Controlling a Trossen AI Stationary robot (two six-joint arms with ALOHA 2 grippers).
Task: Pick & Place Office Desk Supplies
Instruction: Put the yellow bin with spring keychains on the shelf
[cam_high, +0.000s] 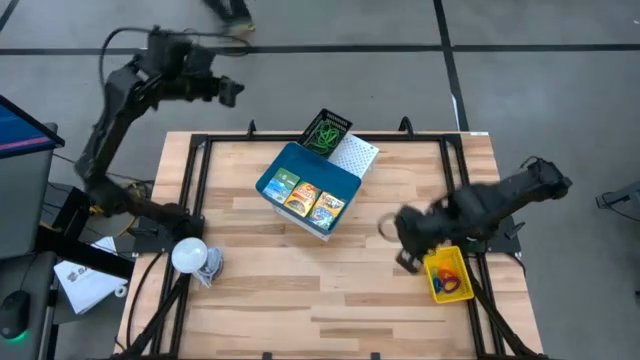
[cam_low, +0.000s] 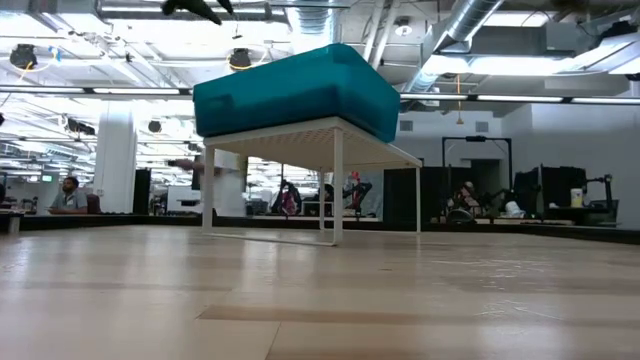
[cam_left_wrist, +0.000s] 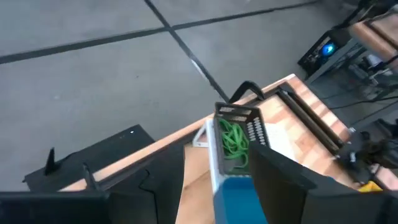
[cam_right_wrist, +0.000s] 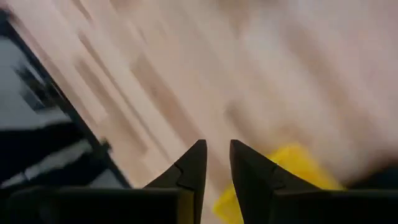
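A blue tray (cam_high: 305, 190) with three crayon packs (cam_high: 303, 196) rests on a white perforated stand (cam_high: 357, 156) at the table's middle. In the low view the blue tray (cam_low: 295, 90) sits raised on the stand's legs (cam_low: 336, 185). Behind it, a black mesh tray (cam_high: 326, 130) holds green rubber bands (cam_left_wrist: 233, 140). A yellow tray (cam_high: 447, 275) with coloured bands lies near the right edge. My left gripper (cam_high: 232, 92) hangs open and empty beyond the table's far left corner. My right gripper (cam_high: 407, 258) points down beside the yellow tray (cam_right_wrist: 292, 168), a narrow gap between its fingers with nothing in it.
A white bulb-like object (cam_high: 190, 255) lies at the table's near left. A thin loop (cam_high: 386, 226) of my right arm's cable hangs just left of my right gripper. Black frame rails (cam_high: 195, 180) border the table. Bare wood stretches along the near side.
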